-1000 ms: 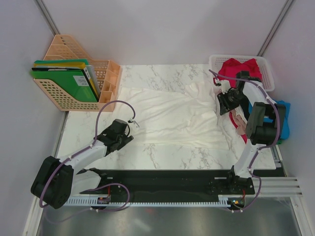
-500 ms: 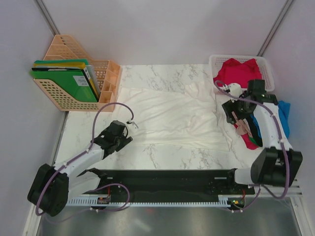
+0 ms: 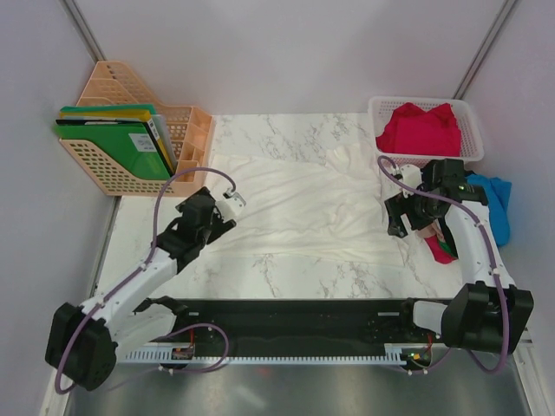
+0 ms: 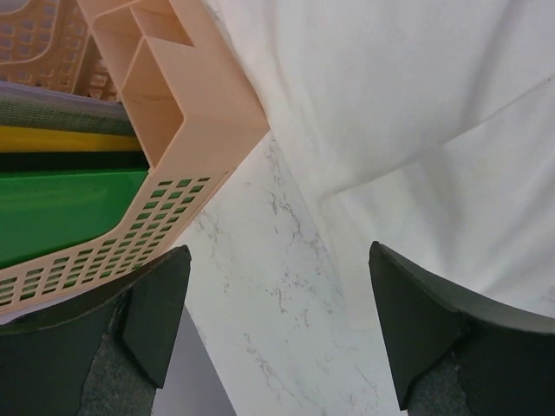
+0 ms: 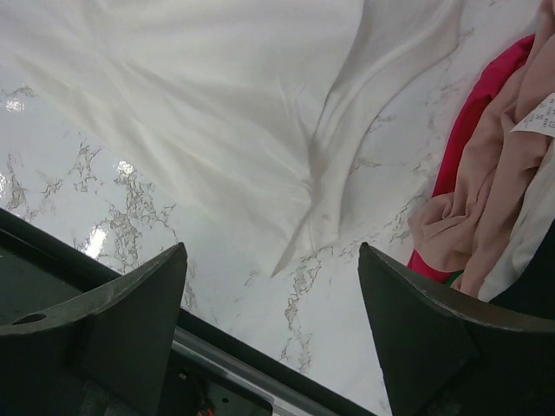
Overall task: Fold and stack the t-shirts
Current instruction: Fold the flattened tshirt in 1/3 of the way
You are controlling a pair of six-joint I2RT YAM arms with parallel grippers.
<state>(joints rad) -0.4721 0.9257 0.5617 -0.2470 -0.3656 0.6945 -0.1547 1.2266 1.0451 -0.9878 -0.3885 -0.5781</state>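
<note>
On the table (image 3: 286, 273), centre, the white shirt (image 3: 303, 204) lies spread flat but wrinkled, running from 9 to 3 o'clock.

Left gripper (image 3: 231, 201) is at the shirt's 9 o'clock edge. In the wrist view its fingers (image 4: 156, 303) stand wide apart, nothing between them, with bare marble below and the shirt edge under the right finger.

Right gripper (image 3: 397, 222) is at the shirt's 3 o'clock edge. In the wrist view it is also spread wide and holding nothing, with the shirt's corner and marble beneath.

At 3 o'clock, just beside the white shirt, is a loose pile: beige shirt (image 5: 486, 199) bunched on a pink-red shirt (image 5: 468, 130). The blue shirt (image 3: 496, 204) is at the table's right edge.

At 1 o'clock a red shirt (image 3: 421, 130) is heaped in the basket (image 3: 471, 111).

At 10 o'clock is a peach rack (image 3: 186, 130) with green folders (image 3: 113, 152), touching the white shirt's far-left corner.
</note>
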